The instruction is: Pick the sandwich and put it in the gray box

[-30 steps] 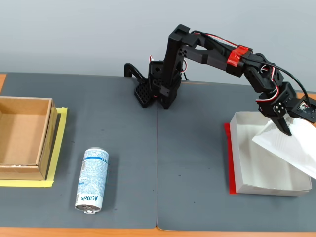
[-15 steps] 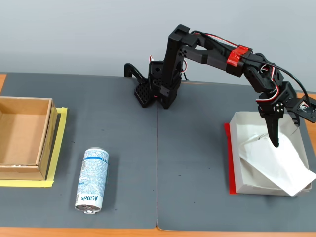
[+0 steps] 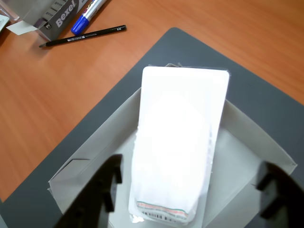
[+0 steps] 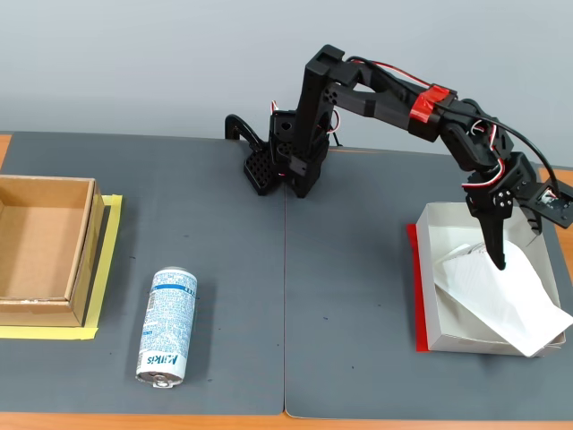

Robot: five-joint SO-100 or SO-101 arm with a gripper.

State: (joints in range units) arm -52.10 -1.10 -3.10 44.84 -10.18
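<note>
White plastic wrapping filled the middle of the wrist view, where the sandwich (image 3: 178, 147) lay in the gray box (image 3: 247, 142), its flat white face turned up and a small printed label at its near end. On either side of it stood the black fingers (image 3: 107, 190) of the gripper (image 3: 190, 199), spread wide apart with clear space between each finger and the package, so the gripper held nothing. Beyond the box, a dark grey mat (image 3: 266, 90) gave way to an orange-brown table (image 3: 61, 95), on which a black pen (image 3: 83, 36) lay just in front of a blue marker (image 3: 88, 16) and a grey carton (image 3: 54, 16). In the fixed view, a blue-and-white can (image 4: 167, 327) lay on its side near the front of the mat (image 4: 295, 296), and a brown cardboard box (image 4: 45, 251) sat at the left on yellow tape (image 4: 106, 269). To the right, the gray box (image 4: 430, 278), with a red strip (image 4: 415, 287) along its left side, held the sandwich (image 4: 497, 291), one corner of which stuck out over the box's front right wall. One finger (image 4: 492, 242) pointed down just above the package. Farther back, the black arm (image 4: 376, 94) reached over from its base (image 4: 286, 161) at the rear of the mat.
</note>
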